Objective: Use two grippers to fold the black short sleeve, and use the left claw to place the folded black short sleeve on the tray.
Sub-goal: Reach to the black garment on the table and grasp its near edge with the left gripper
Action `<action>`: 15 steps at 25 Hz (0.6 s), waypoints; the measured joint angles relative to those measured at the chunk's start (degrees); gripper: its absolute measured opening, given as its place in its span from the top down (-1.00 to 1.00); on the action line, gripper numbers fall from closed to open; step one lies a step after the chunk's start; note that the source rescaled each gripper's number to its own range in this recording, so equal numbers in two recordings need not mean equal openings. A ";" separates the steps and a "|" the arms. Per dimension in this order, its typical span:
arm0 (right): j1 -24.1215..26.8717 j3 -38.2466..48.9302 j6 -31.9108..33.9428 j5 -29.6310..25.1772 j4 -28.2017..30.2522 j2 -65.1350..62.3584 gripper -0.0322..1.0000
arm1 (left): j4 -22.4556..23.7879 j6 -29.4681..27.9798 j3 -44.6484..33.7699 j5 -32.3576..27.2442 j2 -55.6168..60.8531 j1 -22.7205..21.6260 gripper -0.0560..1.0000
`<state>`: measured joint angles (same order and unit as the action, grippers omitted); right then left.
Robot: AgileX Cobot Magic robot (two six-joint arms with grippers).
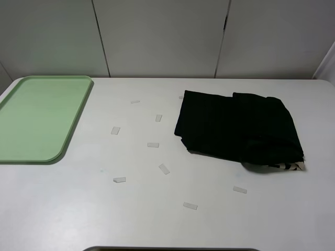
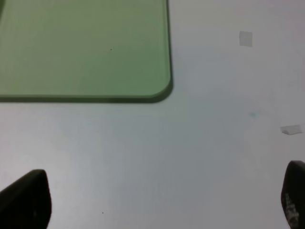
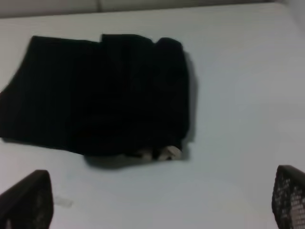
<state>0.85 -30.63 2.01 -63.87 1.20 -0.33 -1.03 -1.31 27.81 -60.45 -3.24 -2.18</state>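
The black short sleeve [image 1: 241,129] lies folded into a rough rectangle on the right half of the white table, a cream scrap showing at its near right corner. In the right wrist view the shirt [image 3: 100,93] lies beyond my right gripper [image 3: 157,202], whose jaws stand wide apart and hold nothing. The pale green tray [image 1: 39,117] sits bare at the far left. My left gripper [image 2: 162,200] hangs open over bare table just short of the tray's corner [image 2: 157,90]. Neither arm appears in the exterior high view.
Several small clear tape strips [image 1: 153,145] are scattered over the table between tray and shirt, one of them [image 2: 291,129] near my left gripper. White wall panels [image 1: 157,36] close off the back. A dark edge [image 1: 167,249] runs along the table's front.
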 joint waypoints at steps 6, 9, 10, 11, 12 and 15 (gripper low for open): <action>1.74 1.85 -0.33 3.62 0.12 0.00 -1.00 | 0.00 0.00 0.00 0.00 0.00 0.00 -0.92; 1.81 2.44 -0.39 4.54 0.12 0.00 -1.00 | 0.00 0.00 0.00 0.00 0.00 0.00 -0.92; 1.81 2.44 -0.39 4.66 0.12 0.00 -1.00 | 0.00 0.00 0.00 0.00 0.00 0.00 -0.92; 1.81 2.44 -0.39 4.66 0.12 0.00 -1.00 | 0.00 0.00 0.00 0.00 0.00 0.00 -0.92; 1.81 2.44 -0.39 4.66 0.12 0.00 -1.00 | 0.00 0.00 0.00 0.00 0.00 0.00 -0.92; 1.81 2.44 -0.39 4.66 0.12 0.00 -1.00 | 0.00 0.00 0.00 0.00 0.00 0.00 -0.92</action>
<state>2.65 -28.19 1.61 -59.21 1.32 -0.33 -1.03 -1.31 27.81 -60.45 -3.24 -2.18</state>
